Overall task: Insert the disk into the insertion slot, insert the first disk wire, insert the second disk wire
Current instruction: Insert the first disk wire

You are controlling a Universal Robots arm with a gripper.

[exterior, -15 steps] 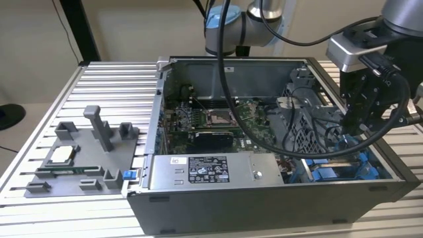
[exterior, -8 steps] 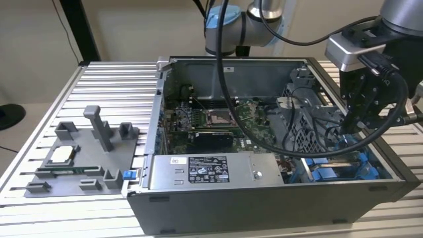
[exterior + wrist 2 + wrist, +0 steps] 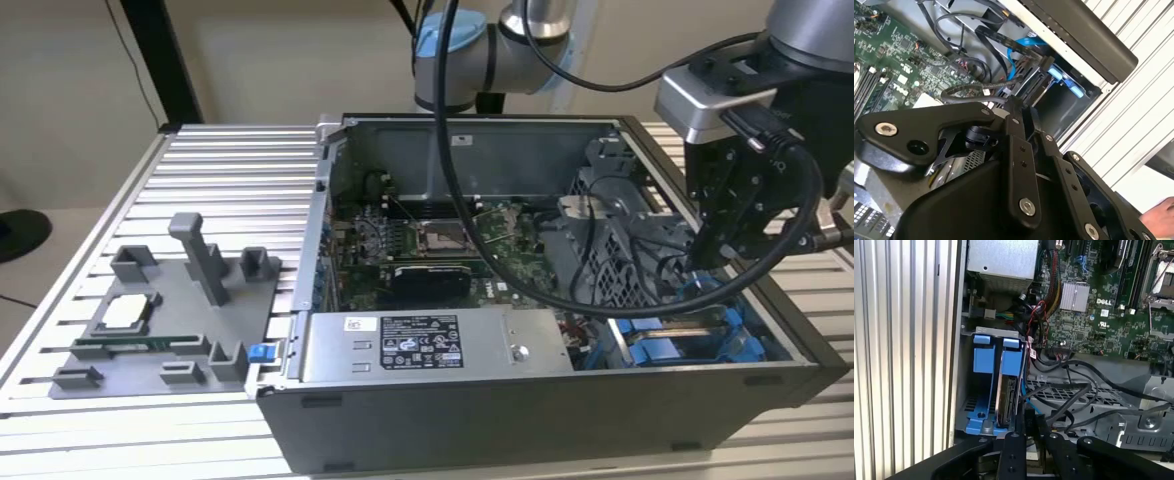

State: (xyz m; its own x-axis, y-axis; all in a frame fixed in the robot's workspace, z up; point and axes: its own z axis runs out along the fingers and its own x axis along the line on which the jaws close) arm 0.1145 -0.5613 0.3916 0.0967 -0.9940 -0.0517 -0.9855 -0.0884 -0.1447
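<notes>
Jaws closed, just beside disk (image 3: 1006,400) | disk seated in insertion slot (image 3: 996,331)

The disk (image 3: 1007,402) stands on edge inside the insertion slot (image 3: 994,330), clipped in its bright blue frame. A second blue frame (image 3: 982,360) sits just beside it, between the disk and the case wall. Beyond that wall lies the ribbed metal table (image 3: 904,350). The black claw (image 3: 1030,419) hangs close to the disk's near end, and whether it touches the disk cannot be told. Black cables (image 3: 1081,390) loop from there across the perforated cage (image 3: 1064,396) on the disk's other side. A bundle of red and black wires (image 3: 1036,322) runs between the power-supply box (image 3: 1001,260) and the green motherboard (image 3: 1114,315), which carries a finned silver heatsink (image 3: 1075,296).
</notes>
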